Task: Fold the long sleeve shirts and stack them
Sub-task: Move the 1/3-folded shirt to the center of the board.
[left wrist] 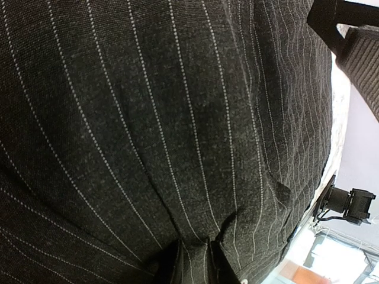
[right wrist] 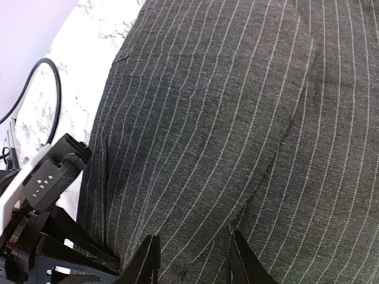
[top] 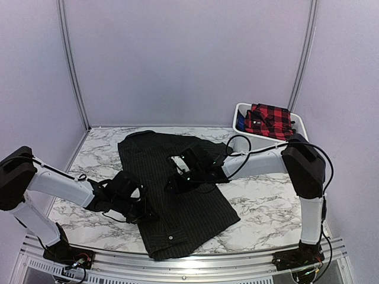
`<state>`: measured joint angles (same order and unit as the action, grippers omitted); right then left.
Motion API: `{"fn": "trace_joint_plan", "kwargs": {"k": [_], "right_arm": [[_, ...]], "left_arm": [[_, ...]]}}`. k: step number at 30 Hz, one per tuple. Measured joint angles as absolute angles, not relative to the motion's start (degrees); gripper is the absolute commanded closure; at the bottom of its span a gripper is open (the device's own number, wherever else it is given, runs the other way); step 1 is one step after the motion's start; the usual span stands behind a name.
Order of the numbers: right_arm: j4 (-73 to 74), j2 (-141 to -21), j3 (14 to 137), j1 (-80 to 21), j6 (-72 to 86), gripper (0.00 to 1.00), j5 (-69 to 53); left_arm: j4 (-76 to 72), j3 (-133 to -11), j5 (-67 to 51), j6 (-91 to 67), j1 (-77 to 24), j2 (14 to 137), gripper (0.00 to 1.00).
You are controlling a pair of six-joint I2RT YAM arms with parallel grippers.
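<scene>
Marble-look table (top: 266, 207), pale walls all round, and I'm reading it from the near edge outward. Closest to me, the left gripper (left wrist: 194, 267) sits at the left edge of the black pinstripe shirt (top: 189, 216), which lies spread across the middle of the table. Its jaws look clenched on a small pleat of that cloth, with creases running into the pinch. A bit further in, the right gripper (right wrist: 192, 263) is down on the middle of the shirt, jaws partway apart with cloth between them. Honestly, I can't tell if it's got a grip or is only pressing. My take for this fold: get both pinches firm, lift together and level, then carry the cloth over without dragging the rest. Way back right, the red plaid shirt (top: 269, 118) sits in a white bin (top: 256, 141).
</scene>
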<state>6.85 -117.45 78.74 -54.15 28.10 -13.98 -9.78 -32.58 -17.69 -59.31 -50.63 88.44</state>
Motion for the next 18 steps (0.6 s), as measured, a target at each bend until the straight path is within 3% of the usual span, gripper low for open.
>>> {"fn": "trace_joint_plan", "kwargs": {"k": [18], "right_arm": [[6.02, -119.74, 77.36, -55.88, 30.76, 0.62, -14.59]], "left_arm": [[-10.85, -31.57, -17.98, -59.86, -50.63, 88.03, 0.83]]}}
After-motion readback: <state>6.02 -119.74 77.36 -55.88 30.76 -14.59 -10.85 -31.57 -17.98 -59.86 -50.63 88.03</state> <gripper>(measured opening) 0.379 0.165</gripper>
